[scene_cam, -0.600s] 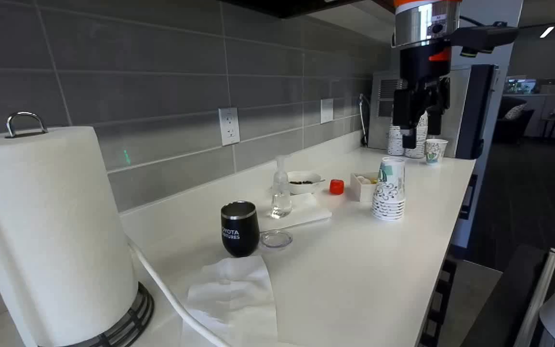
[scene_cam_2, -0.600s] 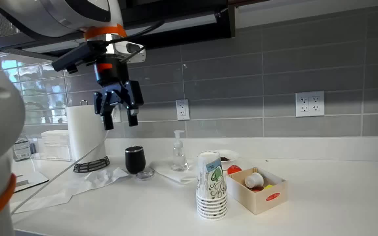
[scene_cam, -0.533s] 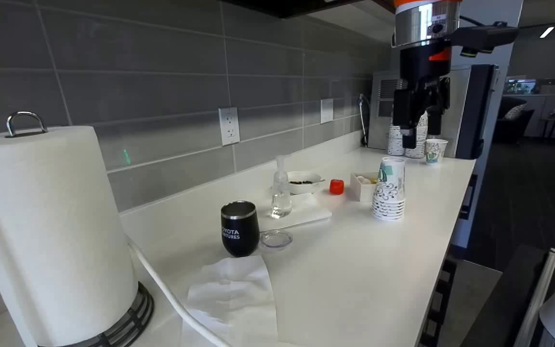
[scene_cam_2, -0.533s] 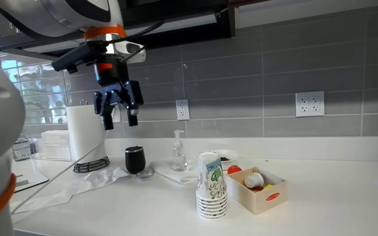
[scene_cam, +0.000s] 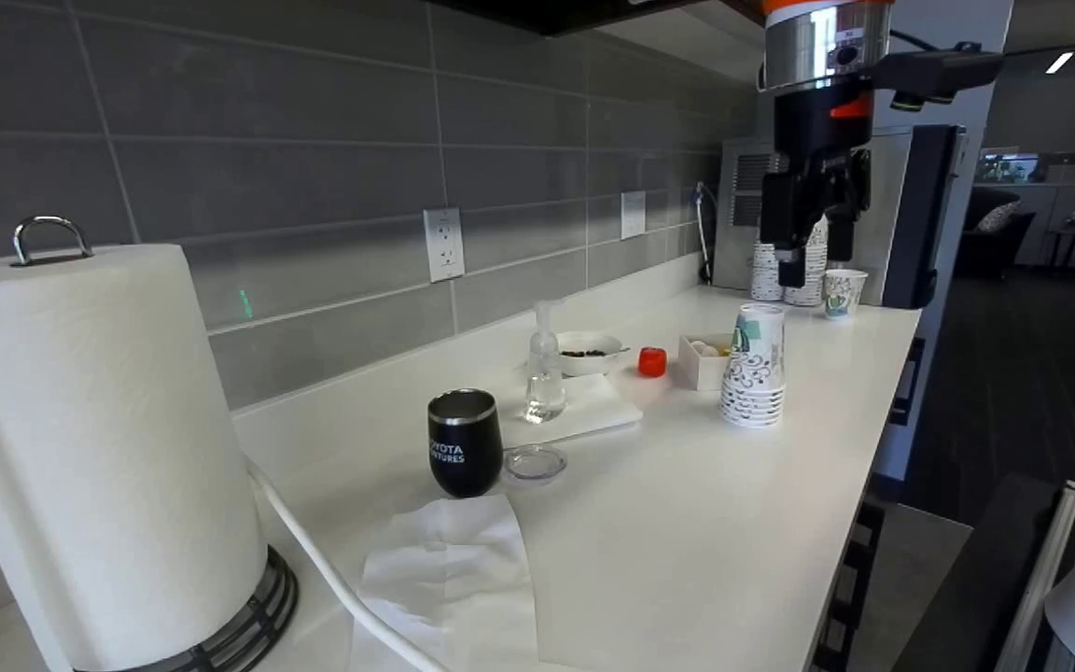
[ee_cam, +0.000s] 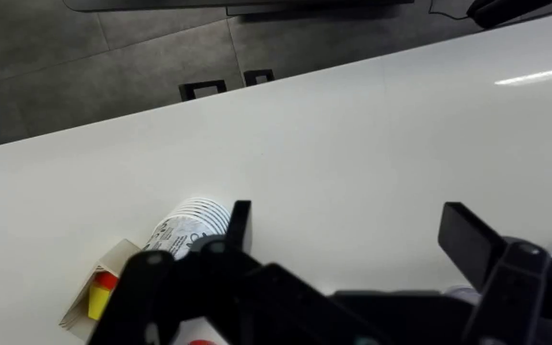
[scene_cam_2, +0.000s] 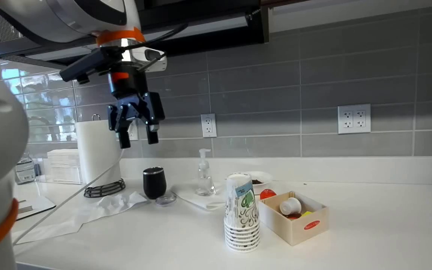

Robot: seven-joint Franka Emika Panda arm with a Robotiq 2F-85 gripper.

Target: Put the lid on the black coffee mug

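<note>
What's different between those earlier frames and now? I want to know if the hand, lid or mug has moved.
Nothing clearly moved, and nothing was taken hold of or let go. The hand stays open, up above the counter. The lid still lies beside the mug, which stands upright and uncovered. The bottle and box stayed put too.

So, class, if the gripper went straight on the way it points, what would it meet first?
Probably the white countertop, which the wrist view shows through the open gripper; the stacked cups look close by, though depth is unclear.
</note>
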